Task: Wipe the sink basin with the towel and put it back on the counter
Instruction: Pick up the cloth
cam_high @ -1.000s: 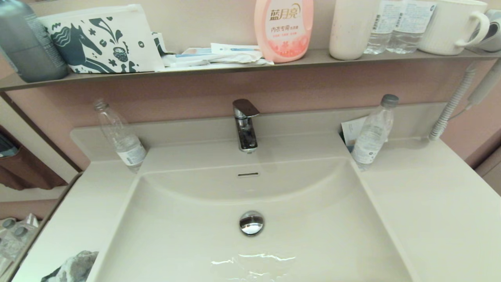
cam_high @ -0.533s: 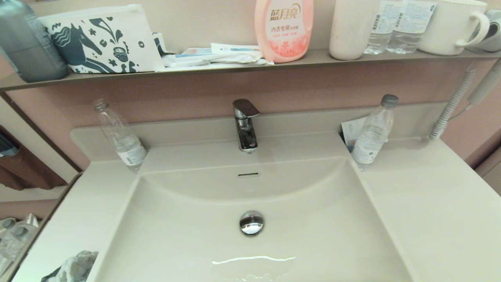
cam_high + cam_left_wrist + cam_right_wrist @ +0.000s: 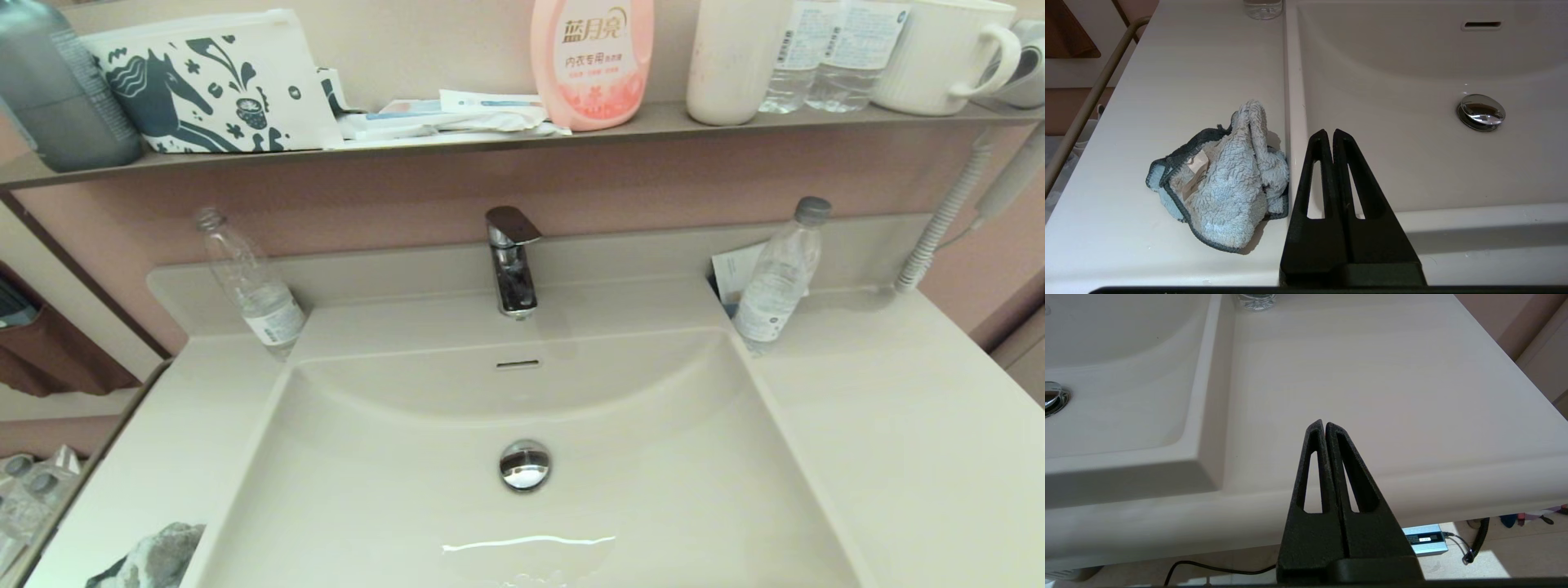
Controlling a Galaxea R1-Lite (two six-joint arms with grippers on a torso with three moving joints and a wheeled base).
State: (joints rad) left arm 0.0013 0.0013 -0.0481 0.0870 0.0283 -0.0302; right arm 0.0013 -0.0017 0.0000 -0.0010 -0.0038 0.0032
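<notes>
Counter holds towel; left tool closed beside it.

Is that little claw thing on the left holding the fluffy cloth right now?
No. The left gripper is shut on nothing, while the towel lies crumpled beside it on the counter.

Open sink basin; bottles flanking faucet behind.
</notes>
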